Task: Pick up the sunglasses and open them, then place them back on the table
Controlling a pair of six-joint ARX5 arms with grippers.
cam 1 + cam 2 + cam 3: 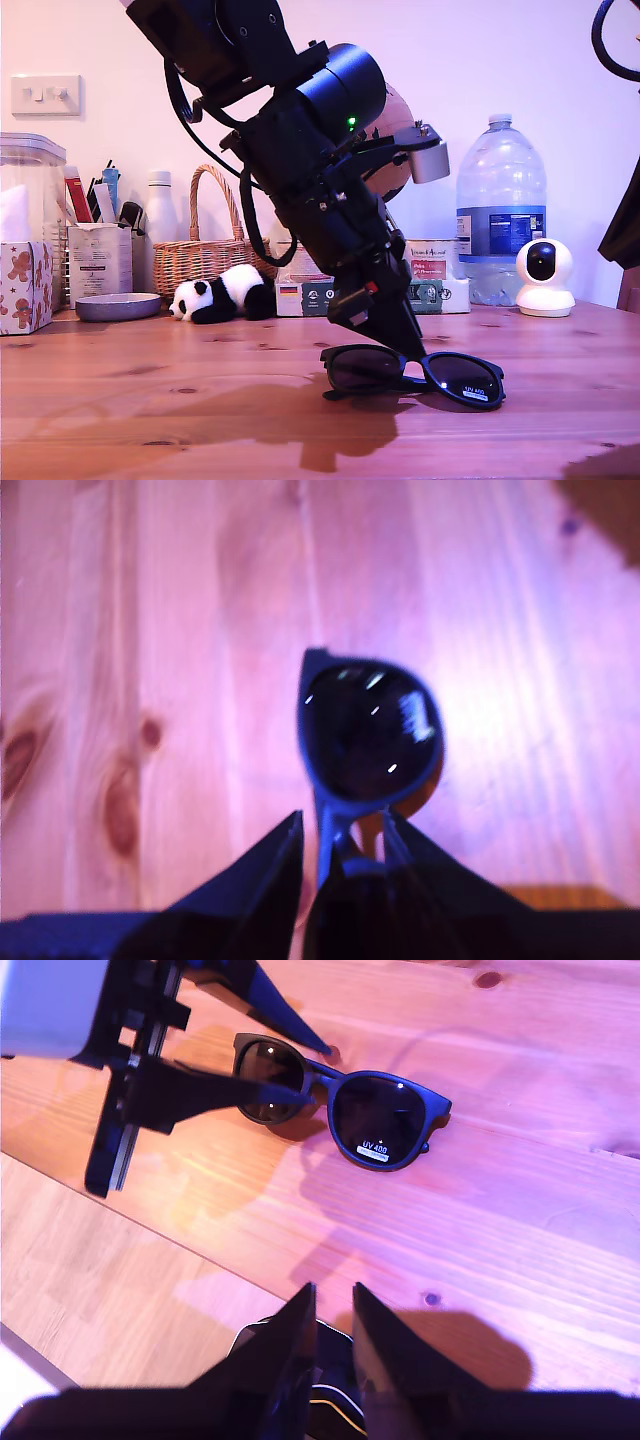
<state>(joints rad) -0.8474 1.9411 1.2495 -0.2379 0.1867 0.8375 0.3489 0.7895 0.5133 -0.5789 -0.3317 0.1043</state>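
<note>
Black sunglasses (pixel 460 378) with dark rounded lenses rest on the reddish-brown table (pixel 150 400), a little toward the exterior view's right. One lens carries a small white sticker. The arms look folded. My first gripper (pixel 405 345) comes down steeply onto them. In the first wrist view its fingers (pixel 285 865) sit close on both sides of the frame beside one lens of the sunglasses (pixel 370 730). My second gripper (pixel 331 1295) hovers apart from the sunglasses (pixel 385 1115), its fingers nearly together and holding nothing. From there my first gripper (pixel 313 1068) is seen straddling the frame.
Along the back stand a tissue box (pixel 25 285), grey bowl (pixel 117 305), wicker basket (pixel 205 255), toy panda (pixel 220 295), flat boxes (pixel 430 280), large water bottle (pixel 500 200) and white camera (pixel 545 275). A table edge with paler floor (pixel 100 1280) shows below my second gripper.
</note>
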